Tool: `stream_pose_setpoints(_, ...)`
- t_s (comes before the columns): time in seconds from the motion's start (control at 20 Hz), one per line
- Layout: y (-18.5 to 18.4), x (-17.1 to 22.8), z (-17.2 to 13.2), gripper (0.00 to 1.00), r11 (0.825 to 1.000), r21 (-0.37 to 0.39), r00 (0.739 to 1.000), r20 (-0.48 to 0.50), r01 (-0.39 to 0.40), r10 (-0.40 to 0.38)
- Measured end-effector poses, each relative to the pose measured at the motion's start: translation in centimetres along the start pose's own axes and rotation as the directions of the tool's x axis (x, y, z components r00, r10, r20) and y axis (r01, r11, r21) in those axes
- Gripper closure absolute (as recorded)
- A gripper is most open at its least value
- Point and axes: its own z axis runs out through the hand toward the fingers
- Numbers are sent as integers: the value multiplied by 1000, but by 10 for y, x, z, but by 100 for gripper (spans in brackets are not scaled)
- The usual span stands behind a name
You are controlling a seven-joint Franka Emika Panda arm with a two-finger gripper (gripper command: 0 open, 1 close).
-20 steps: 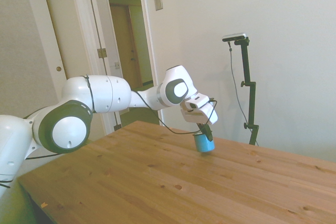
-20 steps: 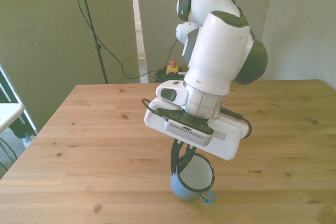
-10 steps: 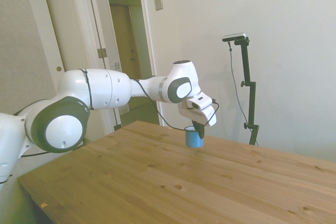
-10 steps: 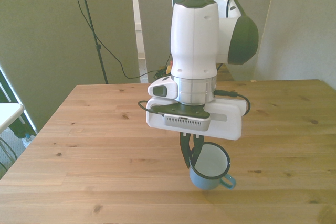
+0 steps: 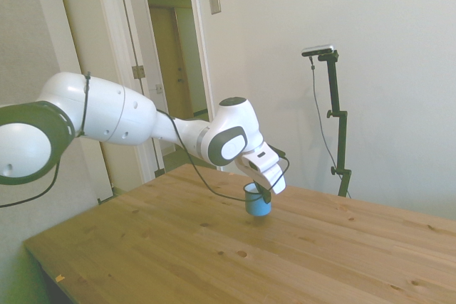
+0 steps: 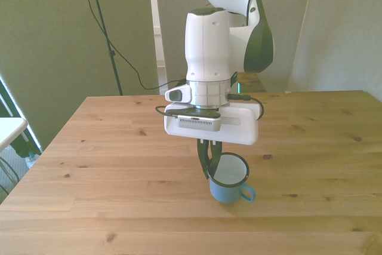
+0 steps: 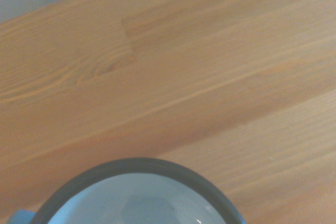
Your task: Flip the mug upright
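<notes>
The mug [image 6: 228, 178] is held upright just above the desk [image 6: 107, 165], mouth up, in the near half of the desk as the front view shows it, a little toward the front view's right of center. Its white inside holds nothing visible, and the dark rim rings it all round. The small blue handle sticks out at about 4 o'clock in the front view. In the wrist view the mug [image 7: 142, 195] shows only as an arc of dark rim over a pale interior, with bare wood grain beyond it.

The claw [image 6: 209, 160] comes down from above with its dark fingers [image 6: 205, 158] closed on the mug's rim at about 9 o'clock in the front view, 1 finger appearing to sit inside the wall and 1 outside. In the side view the claw [image 5: 265, 191] meets the mug [image 5: 257, 201] at its top edge, the base just clear of the desk [image 5: 214, 254].

Compared with 0.5 s ago, the mug has moved across the desk at about the same height. The wrist has moved across and the arm's elbow has swung back.

Behind the desk, a doorway [image 5: 171, 69] stands open in the side view.
</notes>
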Motion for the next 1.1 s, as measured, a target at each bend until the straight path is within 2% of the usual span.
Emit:
stream_pose_setpoints(0.4,19,-17,-28,100,999,21,998,-30,-50,51)
stream_pose_setpoints(0.65,22,-35,-29,100,993,24,991,-68,-115,116)
stream_pose_setpoints(1.1,20,-57,-11,100,989,9,988,-47,-147,147)
